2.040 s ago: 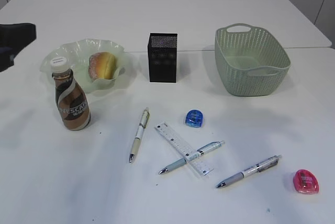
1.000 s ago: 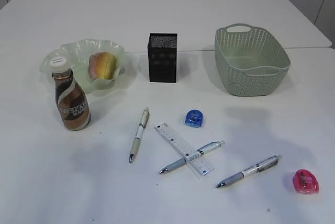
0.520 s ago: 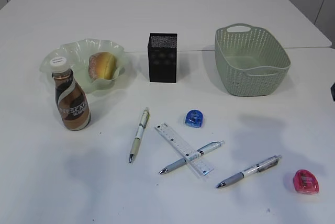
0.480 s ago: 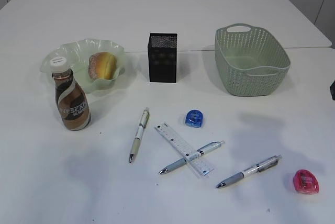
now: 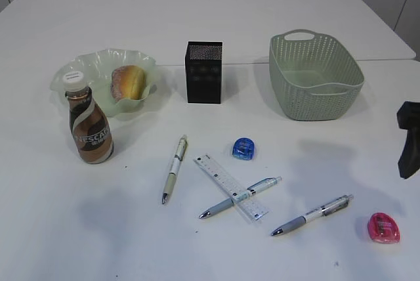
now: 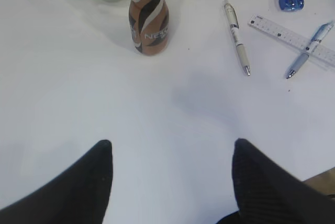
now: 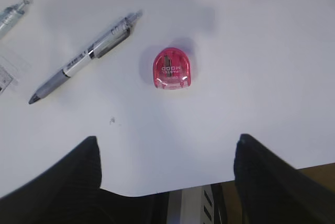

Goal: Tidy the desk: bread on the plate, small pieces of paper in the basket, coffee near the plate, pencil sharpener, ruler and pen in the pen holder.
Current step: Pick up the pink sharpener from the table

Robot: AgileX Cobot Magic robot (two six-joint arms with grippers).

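Two open gripper jaws hover above the pink pencil sharpener (image 7: 171, 69) near the desk (image 5: 216, 12) edge, so centre your right gripper (image 7: 165, 169) over it before closing.

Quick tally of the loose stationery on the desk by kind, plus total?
Pens: 3
Pencil sharpeners: 2, blue and pink
Ruler: 1
Total: 6
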